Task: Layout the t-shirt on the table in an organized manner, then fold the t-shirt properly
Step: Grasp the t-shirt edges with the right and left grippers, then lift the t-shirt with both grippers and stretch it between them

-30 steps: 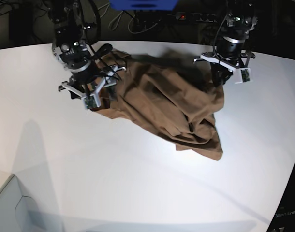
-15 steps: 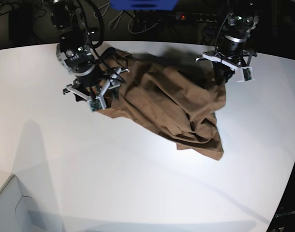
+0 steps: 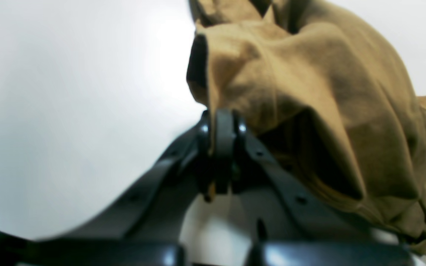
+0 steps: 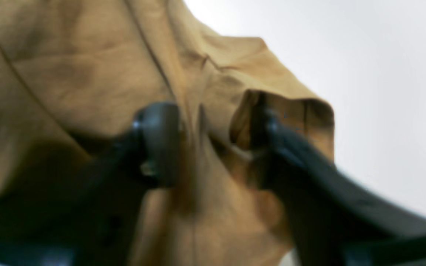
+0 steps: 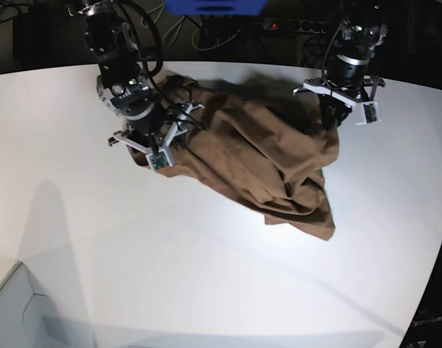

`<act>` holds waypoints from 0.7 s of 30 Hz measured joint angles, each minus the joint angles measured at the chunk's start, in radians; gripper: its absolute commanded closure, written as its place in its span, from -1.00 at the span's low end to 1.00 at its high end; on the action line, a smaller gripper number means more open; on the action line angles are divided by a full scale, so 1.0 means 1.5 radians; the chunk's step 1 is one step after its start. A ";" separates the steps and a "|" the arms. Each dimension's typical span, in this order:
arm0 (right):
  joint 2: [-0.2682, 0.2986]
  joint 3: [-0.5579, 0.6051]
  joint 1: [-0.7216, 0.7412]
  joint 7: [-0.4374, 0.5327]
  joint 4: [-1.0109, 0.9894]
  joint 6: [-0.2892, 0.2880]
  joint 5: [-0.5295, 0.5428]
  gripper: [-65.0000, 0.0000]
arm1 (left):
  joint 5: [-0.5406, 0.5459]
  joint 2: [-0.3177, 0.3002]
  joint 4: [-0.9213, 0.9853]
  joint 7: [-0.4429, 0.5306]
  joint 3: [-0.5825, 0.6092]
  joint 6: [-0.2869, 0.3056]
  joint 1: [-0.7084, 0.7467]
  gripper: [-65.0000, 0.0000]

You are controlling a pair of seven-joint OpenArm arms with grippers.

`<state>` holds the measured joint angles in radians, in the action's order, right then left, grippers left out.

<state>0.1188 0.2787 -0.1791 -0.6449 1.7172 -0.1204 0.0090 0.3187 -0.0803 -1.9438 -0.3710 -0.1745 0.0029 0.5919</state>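
Observation:
The brown t-shirt (image 5: 257, 152) lies crumpled on the white table (image 5: 170, 254), spread from the far middle down to the right. My left gripper (image 5: 331, 119) is at the shirt's far right corner. In the left wrist view it (image 3: 222, 118) is shut on an edge of the t-shirt (image 3: 309, 85). My right gripper (image 5: 157, 145) is at the shirt's left edge. In the right wrist view it (image 4: 213, 136) has its jaws apart with a fold of the t-shirt (image 4: 87, 74) between them, and cloth drapes over one finger (image 4: 272, 133).
A power strip (image 5: 293, 25), cables and a blue object (image 5: 214, 6) sit behind the table's curved far edge. A pale box corner (image 5: 11, 312) shows at the lower left. The table's edge runs down the right side (image 5: 438, 246).
My right gripper has moved right and down, into the shirt's left edge, bunching the cloth there. My left gripper has barely moved.

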 measured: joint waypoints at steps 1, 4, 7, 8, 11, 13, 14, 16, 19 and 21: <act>0.000 0.000 0.010 0.000 -0.002 0.000 -0.001 0.86 | 0.000 0.000 0.000 0.000 0.000 0.000 0.000 0.99; 0.001 -0.012 0.044 0.001 -0.012 0.001 0.001 1.00 | -0.001 -0.001 -0.001 0.001 -0.002 0.000 0.001 0.99; 0.002 -0.070 0.068 0.001 -0.010 -0.005 0.001 1.00 | 0.003 0.006 -0.019 -0.010 -0.069 0.006 0.002 0.99; 0.002 -0.093 0.078 -0.001 -0.007 -0.004 -0.001 1.00 | 0.000 0.007 -0.023 -0.001 -0.098 0.001 0.000 0.99; 0.004 -0.134 0.124 -0.005 0.008 -0.006 -0.001 1.00 | 0.001 0.003 -0.028 -0.003 -0.139 -0.002 -0.013 0.99; 0.001 -0.147 0.155 0.000 0.018 -0.007 0.000 1.00 | 0.003 0.004 -0.029 -0.005 -0.149 0.004 -0.022 0.99; 0.000 -0.149 0.168 -0.001 0.022 -0.007 0.001 1.00 | 0.003 0.003 -0.032 -0.005 -0.152 0.005 -0.023 0.99; 0.001 -0.154 0.190 0.000 0.024 -0.007 0.003 1.00 | 0.003 0.004 -0.035 -0.004 -0.154 0.005 -0.020 0.99; -0.001 -0.154 0.219 -0.009 0.025 -0.008 0.003 1.00 | 0.003 0.008 -0.035 -0.005 -0.148 0.006 -0.013 0.99; -0.001 -0.153 0.242 -0.009 0.025 -0.009 0.004 1.00 | 0.003 0.017 -0.035 -0.003 -0.148 0.005 -0.010 0.99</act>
<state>0.1173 0.0486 0.1841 -0.6582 1.7554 -0.1337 0.0154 0.3233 -0.0551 -1.9965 -0.3752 -0.3969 0.0109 0.5766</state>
